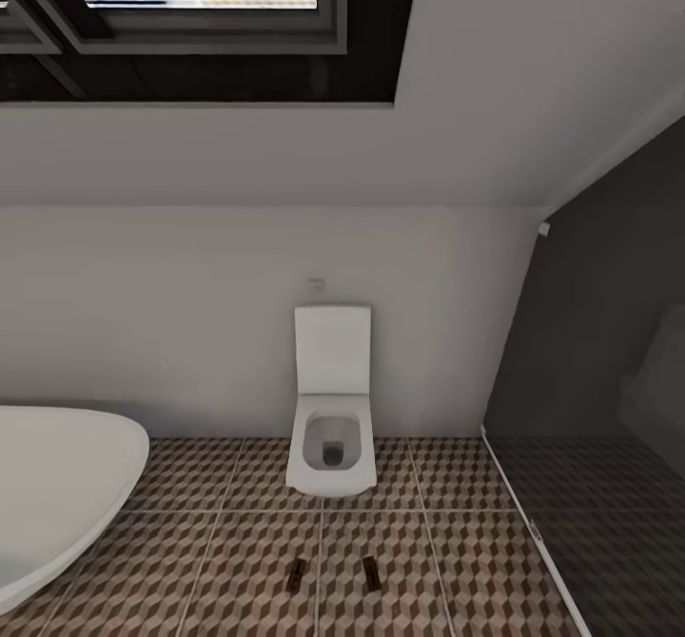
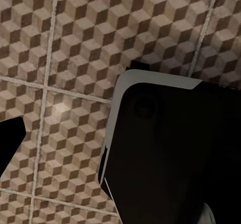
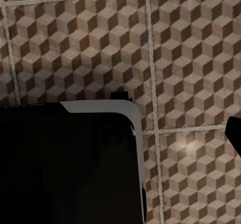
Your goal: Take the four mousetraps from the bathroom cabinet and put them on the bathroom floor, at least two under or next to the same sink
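Two mousetraps lie on the bathroom floor (image 1: 238, 542) in front of the toilet: one small brown board (image 1: 296, 575) and a second (image 1: 370, 572) about a tile-width to its right, both flat on the cube-pattern tiles. The same floor (image 2: 65, 58) shows in the left wrist view, where one dark fingertip (image 2: 10, 139) of the left gripper pokes in at the edge. Over the floor (image 3: 191, 58) in the right wrist view, one dark fingertip (image 3: 234, 132) of the right gripper shows at the edge. Nothing is seen between the fingers. The cabinet and the sink are out of view.
A square white toilet (image 1: 331, 428) stands against the back wall. An oval white bathtub (image 1: 57, 485) is at the left. The dark glass shower (image 1: 599, 409) with grey-tinted tiles takes the right. My own dark, white-rimmed body (image 2: 170, 153) (image 3: 65, 163) blocks much of both wrist views.
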You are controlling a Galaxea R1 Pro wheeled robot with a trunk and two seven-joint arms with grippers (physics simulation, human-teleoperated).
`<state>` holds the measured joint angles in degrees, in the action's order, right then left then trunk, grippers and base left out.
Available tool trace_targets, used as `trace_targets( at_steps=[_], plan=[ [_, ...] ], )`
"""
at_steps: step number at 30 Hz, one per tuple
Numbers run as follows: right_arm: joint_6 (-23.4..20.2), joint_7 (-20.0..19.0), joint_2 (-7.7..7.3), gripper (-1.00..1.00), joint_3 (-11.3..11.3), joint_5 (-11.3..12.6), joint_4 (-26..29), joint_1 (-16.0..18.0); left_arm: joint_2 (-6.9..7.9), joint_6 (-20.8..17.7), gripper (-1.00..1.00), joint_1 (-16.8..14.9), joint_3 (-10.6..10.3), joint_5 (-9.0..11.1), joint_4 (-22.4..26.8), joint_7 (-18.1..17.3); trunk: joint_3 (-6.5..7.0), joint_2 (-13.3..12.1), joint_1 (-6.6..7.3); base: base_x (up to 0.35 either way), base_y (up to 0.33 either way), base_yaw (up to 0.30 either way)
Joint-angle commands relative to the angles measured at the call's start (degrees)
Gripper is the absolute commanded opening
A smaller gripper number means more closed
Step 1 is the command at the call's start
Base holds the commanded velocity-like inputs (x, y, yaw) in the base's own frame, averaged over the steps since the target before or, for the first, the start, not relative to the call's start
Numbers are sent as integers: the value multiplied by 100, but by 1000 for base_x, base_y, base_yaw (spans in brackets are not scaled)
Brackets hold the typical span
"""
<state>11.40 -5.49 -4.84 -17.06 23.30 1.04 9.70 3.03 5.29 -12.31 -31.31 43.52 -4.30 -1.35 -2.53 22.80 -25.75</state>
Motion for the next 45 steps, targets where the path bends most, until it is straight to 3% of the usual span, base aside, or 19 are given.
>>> trace_targets(
  at_steps=[1,45],
  plan=[
    [20,-31,-1,100,-34,61,-7,5,-4,25,100,-8,-42,33,-18,-13,-8,12,-4,0,0,0],
    [82,-40,11,100,-34,60,53,5,11,33,100,-8,-48,42,5,3,7,12,-4,0,0,0]
  ],
)
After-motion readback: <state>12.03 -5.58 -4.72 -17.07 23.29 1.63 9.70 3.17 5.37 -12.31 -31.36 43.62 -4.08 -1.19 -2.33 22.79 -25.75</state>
